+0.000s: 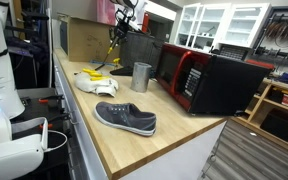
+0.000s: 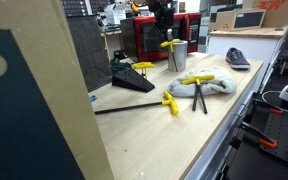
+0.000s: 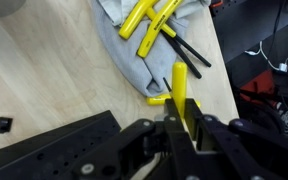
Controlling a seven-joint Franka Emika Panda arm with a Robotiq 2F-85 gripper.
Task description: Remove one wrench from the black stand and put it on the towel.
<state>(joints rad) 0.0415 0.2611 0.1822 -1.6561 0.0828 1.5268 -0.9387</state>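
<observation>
So the jaws are clamped shut on the yellow handle of one wrench. It's up in the air over the table, clear of the black stand that sits left of centre in an exterior view. In the wrist view the towel fills the upper middle of the frame and the held handle sits just below its lower edge, so my guess is it's not quite over the cloth. Biggest worry imo: letting go here could land it half on bare wood, or right on the edge where it slides off. There are also two other wrenches lying on the towel, and a new one dropped across them could roll or knock them off. The shaft seems to hang down well away from the metal cup, though a low sideways move could still clip that. Coming down too hard might also drag the cloth.
</observation>
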